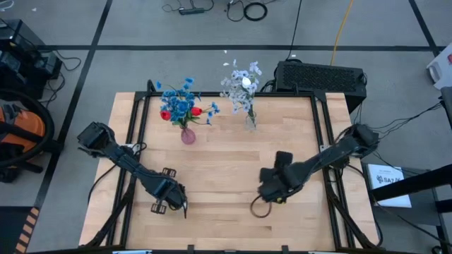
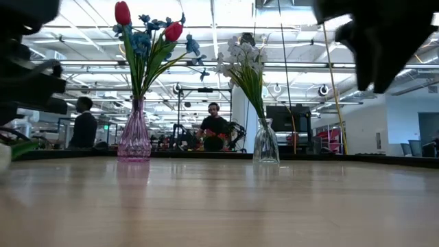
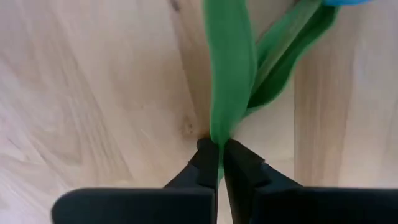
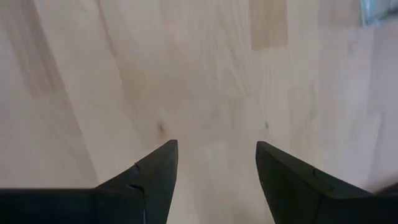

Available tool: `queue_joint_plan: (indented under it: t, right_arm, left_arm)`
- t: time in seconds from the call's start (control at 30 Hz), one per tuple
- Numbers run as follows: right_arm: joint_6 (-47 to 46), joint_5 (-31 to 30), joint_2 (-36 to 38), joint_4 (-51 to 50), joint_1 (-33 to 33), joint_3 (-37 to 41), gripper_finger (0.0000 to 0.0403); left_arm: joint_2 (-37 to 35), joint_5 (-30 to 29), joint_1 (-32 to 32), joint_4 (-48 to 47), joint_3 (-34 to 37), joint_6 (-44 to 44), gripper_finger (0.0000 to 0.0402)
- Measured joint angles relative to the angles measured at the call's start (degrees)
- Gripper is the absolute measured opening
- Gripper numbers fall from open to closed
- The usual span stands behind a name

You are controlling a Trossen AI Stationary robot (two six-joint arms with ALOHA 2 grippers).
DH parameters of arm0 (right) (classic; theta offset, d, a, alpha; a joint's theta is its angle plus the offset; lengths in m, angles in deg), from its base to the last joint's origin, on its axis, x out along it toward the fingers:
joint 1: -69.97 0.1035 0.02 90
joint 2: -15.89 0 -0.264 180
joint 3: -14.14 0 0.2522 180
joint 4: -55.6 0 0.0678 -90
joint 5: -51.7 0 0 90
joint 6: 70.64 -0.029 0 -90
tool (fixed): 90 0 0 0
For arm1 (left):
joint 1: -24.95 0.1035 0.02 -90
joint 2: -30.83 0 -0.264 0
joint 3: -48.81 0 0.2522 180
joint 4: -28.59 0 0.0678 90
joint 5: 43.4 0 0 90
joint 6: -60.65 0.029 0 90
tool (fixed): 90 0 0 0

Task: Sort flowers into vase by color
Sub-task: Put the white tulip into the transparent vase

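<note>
Left gripper (image 3: 219,163) is pinched shut on the green stem (image 3: 229,81) of a blue flower, whose leaves fan out ahead of its fingertips. The grip sits right at the stem's tip, so I'd guess it could slip or swing on the way up. Right gripper (image 4: 216,163) hangs spread open over bare wood. Well beyond both, the pink vase (image 1: 188,135) is crowded with blue and red flowers, the clear vase (image 1: 251,120) with pale ones.

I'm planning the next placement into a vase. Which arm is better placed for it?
Left. The left gripper is shut on a green stem, while the right gripper is open over bare table.
</note>
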Motion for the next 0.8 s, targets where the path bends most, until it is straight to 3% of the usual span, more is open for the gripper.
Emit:
queue_joint_plan:
  t: [0.1, 0.23, 0.37, 0.53, 0.7, 0.8]
  right_arm:
    - [-0.7, 0.3, 8.0, 5.2, 0.7, 9.3, 0.0208]
    - [-3.1, 1.0, 22.6, 15.7, 0.9, 24.1, 0.0208]
    - [-4.2, 0.0, 38.0, 29.6, -0.9, 36.8, 0.0208]
    - [1.6, -1.6, 54.3, 53.7, -2.2, 50.0, 0.0208]
    - [6.1, -10.2, 62.7, 80.7, -3.6, 60.6, 0.0208]
    - [9.1, -13.4, 63.3, 91.6, -4.5, 64.3, 0.0208]
  left_arm:
    - [0.4, -0.2, 1.1, -2.1, -2.9, -3.5, 0.0013]
    - [0.3, -1.6, 2.7, 2.2, -5.9, -7.5, 0.0007]
    - [0.1, -6.8, 4.7, 12.4, -9.0, -9.0, 0.0004]
    - [0.2, -14.8, 9.0, 17.0, -14.4, -9.0, 0.0003]
    - [0.3, -23.0, 13.6, 21.8, -20.1, -9.0, 0.0002]
    - [0.1, -23.8, 16.2, 27.9, -22.5, -8.5, 0.0002]
